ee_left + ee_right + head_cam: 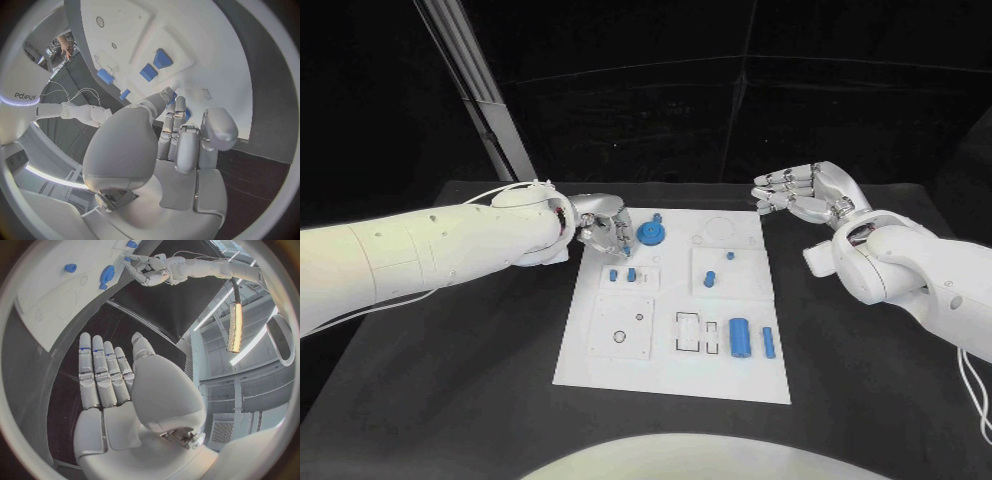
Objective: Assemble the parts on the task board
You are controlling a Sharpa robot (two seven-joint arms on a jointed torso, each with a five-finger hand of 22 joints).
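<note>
The room behind is dark, with black panelled walls and a slanted metal pole (476, 90) rising from the far left of the black counter (430, 400). A white task board (678, 372) lies at the middle of the counter, its long side running away from the robot.

The board carries raised square plates and outlined recesses. At its far left stands a round blue disc (653, 235) with a raised hub. Two small blue pieces (623, 274) stand on the square plate just nearer than it. On the plate to the right stand a short blue peg (710, 279) and a smaller blue stub (728, 256). Near the front right edge lie a thick blue cylinder (740, 336) and a thinner blue bar (769, 342), side by side and parallel. To their left are two rectangular outlined slots (694, 332); further left, a square plate (620, 326) with a small ring and a hole.

The left robot hand (606, 234) is over the far left corner of the board, fingers pointing down just beside the blue disc and the two small pieces. Whether it grips anything cannot be determined; the left wrist view shows its fingers (181, 135) close together over the board with only a trace of blue behind them.

The right robot hand (800, 193) is held off the board's far right corner, above the counter, holding nothing; the right wrist view shows its fingers (100, 372) extended straight.
</note>
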